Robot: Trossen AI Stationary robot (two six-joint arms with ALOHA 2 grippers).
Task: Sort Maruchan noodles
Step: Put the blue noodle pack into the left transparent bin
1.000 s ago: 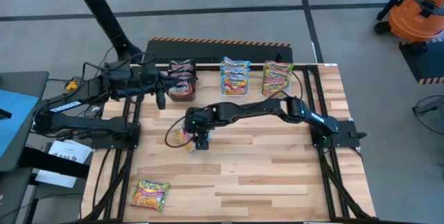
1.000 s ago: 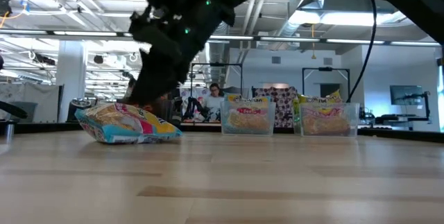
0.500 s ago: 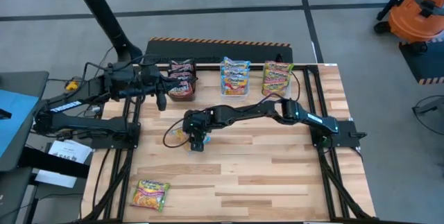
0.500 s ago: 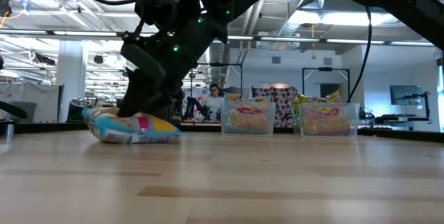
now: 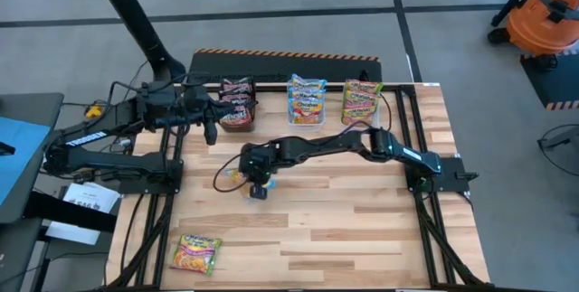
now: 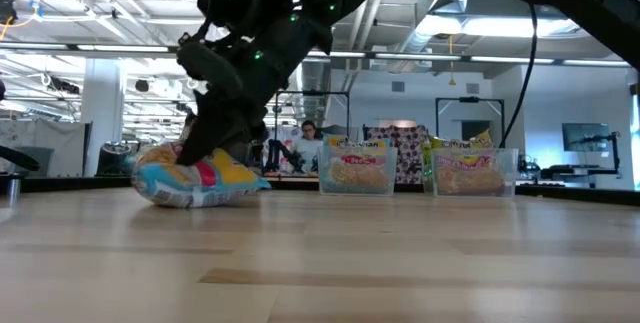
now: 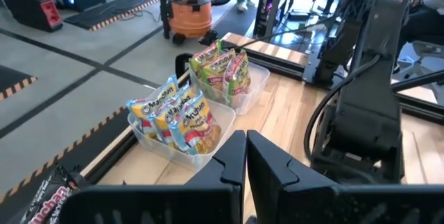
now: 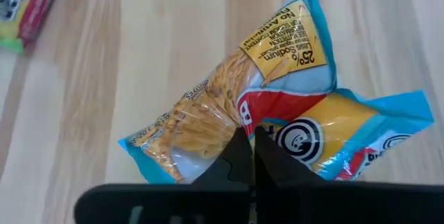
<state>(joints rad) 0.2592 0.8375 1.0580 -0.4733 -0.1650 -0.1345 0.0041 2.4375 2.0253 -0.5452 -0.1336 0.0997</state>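
A blue-edged Maruchan noodle packet [image 5: 233, 177] [image 6: 200, 178] lies on the wooden table left of centre. My right gripper [image 5: 254, 186] [image 8: 250, 148] has come down on it and is shut on it. A green-edged packet [image 5: 195, 253] lies flat near the table's front left corner. Further packets stand in three clear tubs along the far edge: maroon [image 5: 237, 102], blue [image 5: 307, 99], green [image 5: 362, 100]. My left gripper [image 5: 210, 127] [image 7: 246, 156] hovers shut and empty beside the maroon tub. My right gripper pinches the blue-edged packet's wrapper near its middle [image 8: 244, 116] between the two fingers. The fingers slant down from the table's right side. The packet buckles at the pinch, and its underside rests on the table [image 6: 195, 201].
A black rail [image 5: 289, 60] runs behind the tubs at the far edge. The arms' frames and cables line the table's left [image 5: 167, 174] and right [image 5: 425, 193] sides. Bare wood [image 5: 344, 229] spans the middle and near right.
My right gripper has sunk onto the blue-edged packet, rolled a little and shut on it. The packet has bunched up at the pinch and shifted slightly along the table.
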